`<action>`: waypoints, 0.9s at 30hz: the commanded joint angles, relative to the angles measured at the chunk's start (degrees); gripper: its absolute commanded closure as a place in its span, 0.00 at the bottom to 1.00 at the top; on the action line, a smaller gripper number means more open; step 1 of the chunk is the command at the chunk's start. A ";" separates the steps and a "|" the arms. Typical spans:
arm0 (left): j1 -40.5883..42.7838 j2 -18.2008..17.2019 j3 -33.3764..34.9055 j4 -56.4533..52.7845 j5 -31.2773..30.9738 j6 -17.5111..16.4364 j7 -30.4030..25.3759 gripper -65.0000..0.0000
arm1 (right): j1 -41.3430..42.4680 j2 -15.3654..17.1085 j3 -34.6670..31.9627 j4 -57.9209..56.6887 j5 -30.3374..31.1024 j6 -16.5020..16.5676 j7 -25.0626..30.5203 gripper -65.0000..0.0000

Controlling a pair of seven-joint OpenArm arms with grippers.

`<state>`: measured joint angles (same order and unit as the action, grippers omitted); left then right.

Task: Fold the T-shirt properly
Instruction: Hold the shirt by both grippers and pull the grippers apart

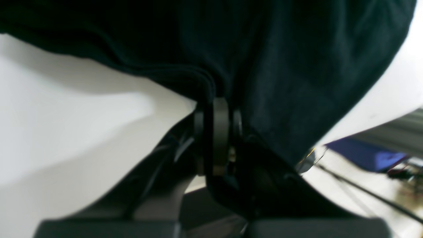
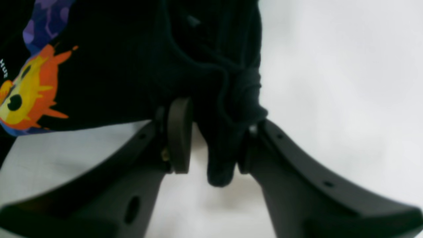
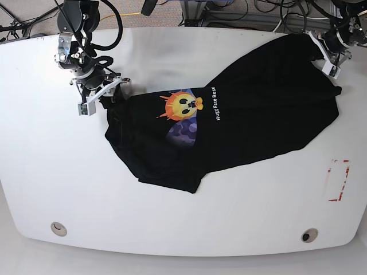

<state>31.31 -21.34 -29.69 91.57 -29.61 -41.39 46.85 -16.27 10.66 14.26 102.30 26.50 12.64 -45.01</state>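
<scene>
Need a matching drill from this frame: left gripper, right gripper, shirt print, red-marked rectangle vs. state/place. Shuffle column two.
Column 1
1. left gripper
2. right gripper
3. printed patch
4. red-marked rectangle

Column 2
A. jaws parted, cloth bunched between
B. bare table, near the base view's right edge
C. shut on the T-shirt
D. faces up, mid-shirt

Pairs: 1-C, 2-A, 3-D, 4-B

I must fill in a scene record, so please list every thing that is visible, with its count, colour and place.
T-shirt: one, black, spread slantwise across the table, far side.
Print: one, orange, yellow and purple, on the shirt, facing up.
Table: one, white, under everything.
Marking: one, red, near table's right edge in base view.
Holes: two, round, along the table's near edge.
Left claw: one, black, shut on T-shirt.
Right claw: one, black, open around a shirt fold.
</scene>
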 commanded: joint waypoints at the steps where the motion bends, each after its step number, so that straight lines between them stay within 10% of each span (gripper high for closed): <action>1: 0.91 -1.29 -0.15 -0.54 4.59 1.39 4.18 1.00 | 0.40 0.73 0.55 1.13 1.59 0.32 0.57 0.56; 7: 0.29 -2.88 -0.15 -0.98 4.59 1.39 4.01 1.00 | -1.09 0.91 2.75 1.39 5.45 0.94 -0.30 0.22; 14: -0.32 -5.07 -0.15 -0.80 4.59 1.39 4.01 1.00 | -3.38 1.70 12.07 -1.25 18.11 13.77 -2.94 0.22; 27: -2.69 -6.04 -0.07 -0.62 4.68 1.39 4.09 1.00 | -5.31 1.17 14.35 -1.69 24.36 21.69 -8.04 0.22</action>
<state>28.42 -26.50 -29.58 90.45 -25.30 -40.32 50.59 -21.58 11.55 28.56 99.53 49.60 32.97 -54.11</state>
